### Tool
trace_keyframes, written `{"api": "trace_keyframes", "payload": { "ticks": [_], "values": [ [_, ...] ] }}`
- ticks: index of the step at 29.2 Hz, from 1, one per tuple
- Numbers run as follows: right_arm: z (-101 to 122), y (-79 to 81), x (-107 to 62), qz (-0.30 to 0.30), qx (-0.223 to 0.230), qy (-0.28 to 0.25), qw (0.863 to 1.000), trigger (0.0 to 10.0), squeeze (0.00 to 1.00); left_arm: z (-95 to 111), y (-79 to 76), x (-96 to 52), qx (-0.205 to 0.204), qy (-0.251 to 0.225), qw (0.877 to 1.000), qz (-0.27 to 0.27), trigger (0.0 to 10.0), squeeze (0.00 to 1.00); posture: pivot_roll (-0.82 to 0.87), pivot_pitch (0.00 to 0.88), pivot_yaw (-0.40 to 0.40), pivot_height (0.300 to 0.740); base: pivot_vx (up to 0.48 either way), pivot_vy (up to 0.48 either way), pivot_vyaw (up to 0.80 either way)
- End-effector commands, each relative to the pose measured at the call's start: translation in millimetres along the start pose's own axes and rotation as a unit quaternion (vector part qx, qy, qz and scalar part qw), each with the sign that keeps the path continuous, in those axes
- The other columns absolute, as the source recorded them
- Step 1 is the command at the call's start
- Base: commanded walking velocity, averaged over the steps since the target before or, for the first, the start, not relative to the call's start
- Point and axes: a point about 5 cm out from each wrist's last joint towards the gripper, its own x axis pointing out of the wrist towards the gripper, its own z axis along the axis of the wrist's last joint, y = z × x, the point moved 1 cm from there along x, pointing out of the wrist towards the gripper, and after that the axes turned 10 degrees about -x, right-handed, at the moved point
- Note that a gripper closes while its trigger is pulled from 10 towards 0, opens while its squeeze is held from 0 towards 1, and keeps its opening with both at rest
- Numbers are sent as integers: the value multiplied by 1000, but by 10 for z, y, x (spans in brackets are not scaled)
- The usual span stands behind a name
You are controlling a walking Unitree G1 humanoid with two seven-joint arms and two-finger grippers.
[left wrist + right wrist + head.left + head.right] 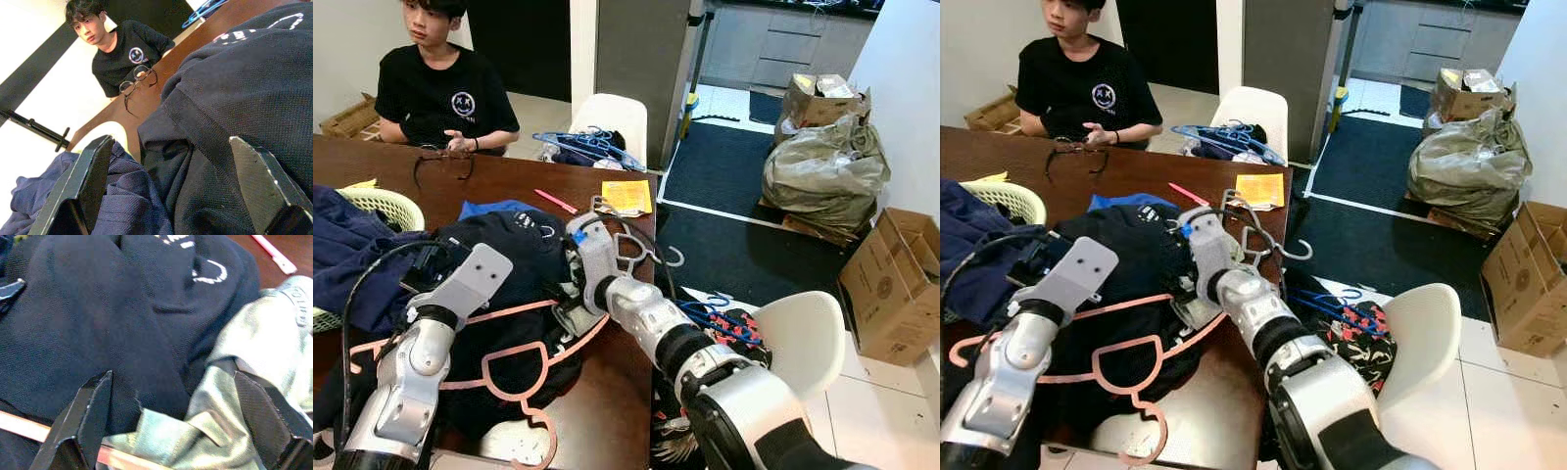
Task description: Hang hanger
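A pink hanger [514, 312] lies flat on a black garment [509, 245] spread over the brown table [607, 392]; its hook [1151, 431] points toward me. My right gripper [172, 374] is open and low over the black garment and a pale grey-green cloth [254, 347]. The hanger's pink bar [19, 427] runs just under its fingers. My left gripper [170, 140] is open too, hovering where the black garment meets a navy one [127, 205], and holds nothing.
A person in a black T-shirt [440, 93] sits at the far side, with glasses [445, 162] on the table. A pale basket [391, 206] stands left. Grey hangers [636, 245] lie at the table's right edge. White chairs [803, 338], boxes [891, 284] and bags [827, 171] are to the right.
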Motion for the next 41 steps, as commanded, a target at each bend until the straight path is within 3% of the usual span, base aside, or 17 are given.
{"api": "trace_keyframes", "payload": {
  "ticks": [1,7,11,14,15,16,18,21,32,33,35,36,41],
  "values": [
    [-154,173,22,15,10,21,1000,10000,1000,6,-6,-18,7,0,1000,0,10000,0,235,0,-77,740,0,0,0],
    [-163,51,-9,-17,36,8,999,10000,1000,3,-1,-26,5,1,1000,1,10000,0,235,0,-77,740,0,0,0],
    [4,2,-4,-23,82,-44,995,10000,1000,6,4,-21,5,1,1000,1,10000,0,231,0,-76,740,0,0,0],
    [38,-16,3,-44,75,-46,995,10000,1000,9,5,-15,5,1,1000,1,10000,0,230,0,-75,740,0,0,0],
    [16,-14,5,-53,58,-34,996,10000,835,10,4,-13,5,1,1000,1,10000,0,230,0,-76,740,0,0,0],
    [-32,-15,4,-66,33,-15,997,10000,0,10,3,-12,5,1,1000,1,10000,0,231,0,-77,740,0,0,0],
    [-128,0,1,-80,-8,18,997,10000,0,11,3,-13,5,1,1000,1,10000,0,232,0,-76,740,0,0,0],
    [-195,34,1,-79,-29,37,996,10000,0,11,3,-16,5,1,1000,1,10000,0,234,0,-79,740,0,0,0],
    [-346,60,-18,-70,-33,82,994,10000,0,13,3,-21,3,0,1000,2,10000,0,234,0,-79,740,0,0,0],
    [-375,78,-20,-68,-11,88,994,1804,0,14,-6,-20,3,0,1000,2,10000,0,229,0,-76,740,0,0,0],
    [-377,84,-19,-67,1,88,994,1804,0,14,-9,-20,3,0,1000,1,10000,0,229,0,-76,740,0,0,0],
    [-364,96,-13,-63,7,84,994,0,0,14,-11,-21,3,0,1000,1,10000,0,229,0,-76,740,0,0,0],
    [-289,111,6,-55,9,68,996,0,0,14,-10,-6,2,1,1000,2,10000,0,225,3,-84,740,0,0,0]
  ]
}}
